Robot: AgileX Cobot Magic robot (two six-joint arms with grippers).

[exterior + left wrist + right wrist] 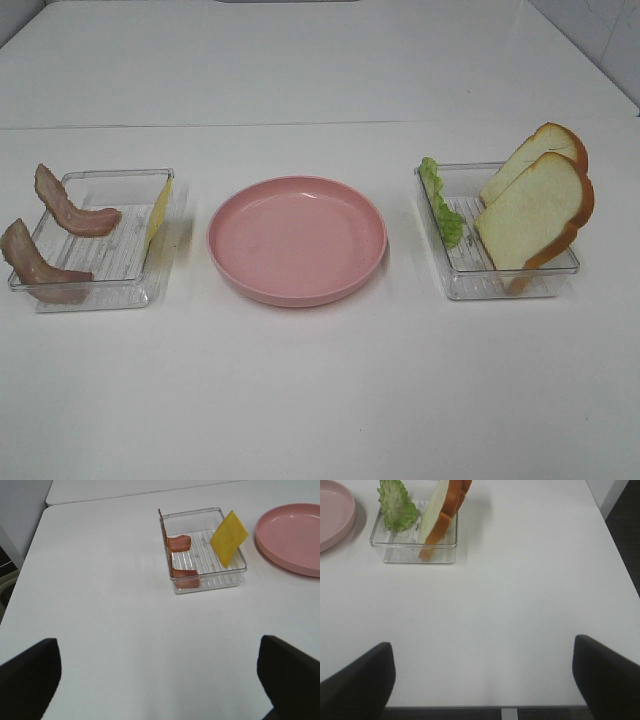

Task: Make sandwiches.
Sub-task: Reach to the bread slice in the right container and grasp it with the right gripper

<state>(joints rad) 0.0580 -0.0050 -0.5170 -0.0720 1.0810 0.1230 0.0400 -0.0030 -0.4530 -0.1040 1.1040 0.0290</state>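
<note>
The sandwich parts lie apart in two clear trays. Two reddish-brown bacon strips [76, 213] [36, 266] and a yellow cheese square [160, 212] lean in the left tray [110, 258]. Ruffled green lettuce [441, 200] and two bread slices [535, 212] [528, 160] stand on edge in the right tray [470, 282]. The pink plate [297, 238] between them is empty. Neither gripper shows in the high view. My left gripper [160, 690] is open, well short of the bacon [180, 543] and cheese [229, 537]. My right gripper [480, 680] is open, well short of the lettuce [396, 505] and bread [442, 510].
The white table's right edge [615, 545] runs well to the right of the right tray [415, 552]. A seam [300, 124] crosses the table behind the trays. The left tray [207, 582] sits next to the pink plate [295, 537].
</note>
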